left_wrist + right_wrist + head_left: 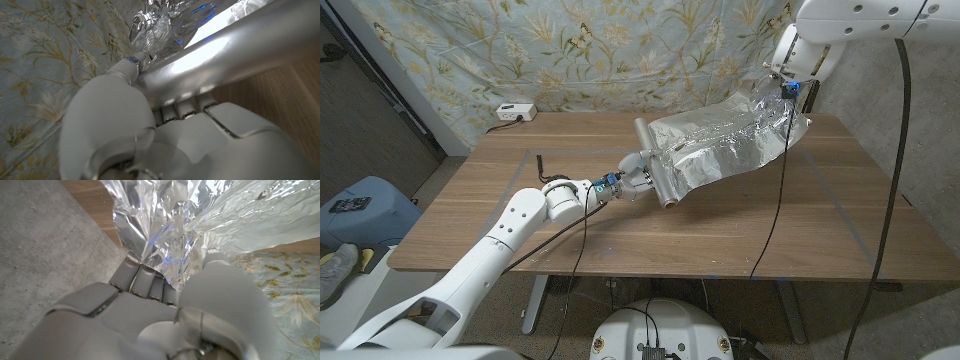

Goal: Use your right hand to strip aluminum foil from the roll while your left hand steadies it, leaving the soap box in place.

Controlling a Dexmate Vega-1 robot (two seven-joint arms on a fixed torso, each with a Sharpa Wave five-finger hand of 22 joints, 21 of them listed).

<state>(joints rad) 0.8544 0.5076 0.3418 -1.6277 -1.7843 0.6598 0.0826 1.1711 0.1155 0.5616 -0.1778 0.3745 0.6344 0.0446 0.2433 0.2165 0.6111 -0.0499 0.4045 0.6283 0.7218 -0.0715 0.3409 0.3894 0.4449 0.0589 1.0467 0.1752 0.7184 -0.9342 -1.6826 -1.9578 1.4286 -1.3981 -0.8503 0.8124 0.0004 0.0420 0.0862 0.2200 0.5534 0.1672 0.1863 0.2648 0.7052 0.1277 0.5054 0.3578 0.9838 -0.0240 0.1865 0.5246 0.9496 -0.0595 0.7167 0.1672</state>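
The foil roll (655, 165) is held above the wooden table (570, 225) near its middle. My left hand (632, 178) holds the roll (235, 47) from the near side, fingers wrapped against the shiny tube. A wide crinkled foil sheet (725, 145) stretches from the roll up toward the back right. My right hand (787, 90) is raised above the table's far right part and grips the sheet's bunched end (165, 240). In the right wrist view the fingers (145, 280) close into the crumpled foil.
A white power strip (515, 112) sits at the table's back left edge. A black cable (542, 165) lies on the table left of my left hand. Floral fabric (600, 50) hangs behind the table. A blue bin (360, 205) stands on the floor at left.
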